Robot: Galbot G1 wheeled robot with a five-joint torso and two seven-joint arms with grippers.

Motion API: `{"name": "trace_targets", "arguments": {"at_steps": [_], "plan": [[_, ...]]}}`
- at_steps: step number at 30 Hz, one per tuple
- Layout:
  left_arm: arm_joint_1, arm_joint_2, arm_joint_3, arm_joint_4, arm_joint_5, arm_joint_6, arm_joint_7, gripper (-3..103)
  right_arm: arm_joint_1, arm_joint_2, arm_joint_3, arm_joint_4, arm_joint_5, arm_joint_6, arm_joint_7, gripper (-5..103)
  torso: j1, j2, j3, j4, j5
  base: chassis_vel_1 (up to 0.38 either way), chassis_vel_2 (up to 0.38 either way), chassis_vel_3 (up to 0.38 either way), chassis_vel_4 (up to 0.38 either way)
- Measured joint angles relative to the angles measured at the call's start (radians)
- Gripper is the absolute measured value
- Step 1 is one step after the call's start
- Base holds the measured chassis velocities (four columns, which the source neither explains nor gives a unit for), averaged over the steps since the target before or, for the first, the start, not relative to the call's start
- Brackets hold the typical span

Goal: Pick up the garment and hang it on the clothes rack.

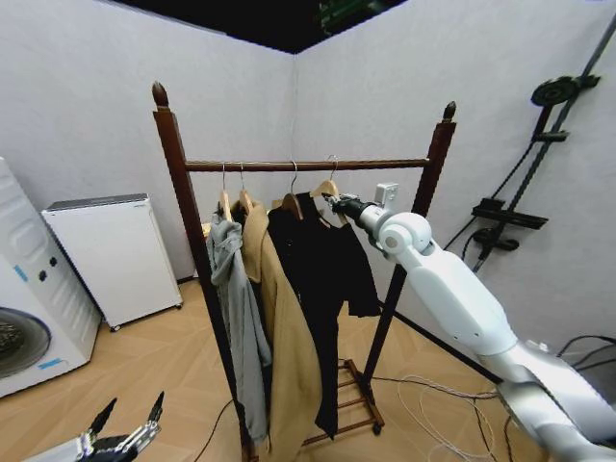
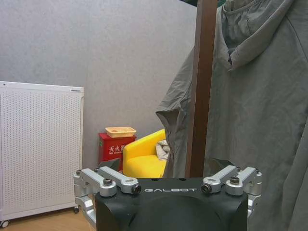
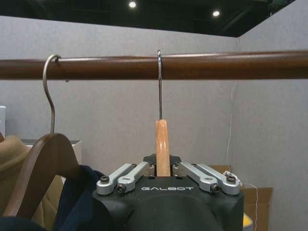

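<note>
The garment (image 1: 332,274), a black hip-length jacket of matte cloth with long limp sleeves, hangs from a light wooden hanger (image 1: 327,188) whose thin wire hook sits over the rail of the clothes rack (image 1: 306,165). The rack is of smooth, dark reddish-brown wood: two square posts topped with knob finials, one round horizontal rail, and a slatted low shelf near the floor. The jacket is the rightmost item on the rail, beside a longer black coat (image 1: 308,318), a tan coat (image 1: 284,346) and a grey hooded garment (image 1: 241,318). The right gripper (image 3: 163,169) is raised just below the rail, its fingers closed against the pale, rounded neck of the hanger, seen edge-on in the right wrist view beneath the straight hook shank. The left gripper (image 1: 123,428) hangs low near the wood-patterned floor, fingers spread apart, facing the rack's left post and the creased grey fabric.
</note>
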Motion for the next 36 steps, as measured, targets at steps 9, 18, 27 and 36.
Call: {"name": "trace_targets", "arguments": {"at_steps": [9, 18, 27, 36], "plan": [[0.0, 0.0, 0.0, 0.0, 0.0, 0.0, 0.0, 100, -0.067, -0.039, 0.061, 0.111, 0.0, 0.006, 0.025, 36, 0.0, 0.0, 0.0, 0.0002, -0.0002, 0.0, 0.0, 0.0, 0.0], [0.0, 0.0, 0.0, 0.0, 0.0, 0.0, 0.0, 100, -0.441, -0.161, 0.306, 0.447, 0.048, 0.023, 0.153, 68, 0.0, 0.0, 0.0, -0.0003, 0.0003, 0.0, 0.0, 0.0, 0.0], [0.0, 0.0, 0.0, 0.0, 0.0, 0.0, 0.0, 100, -0.822, -0.115, 0.582, 0.683, 0.071, -0.029, 0.196, 98, 0.0, 0.0, 0.0, 0.0002, 0.0, 0.0, 0.0, 0.0, 0.0], [0.0, 0.0, 0.0, 0.0, 0.0, 0.0, 0.0, 100, -1.186, -0.001, 0.76, 0.852, -0.144, -0.062, 0.126, 100, 0.0, 0.0, 0.0, -0.0001, -0.0002, 0.0, 0.0, 0.0, 0.0]]}}
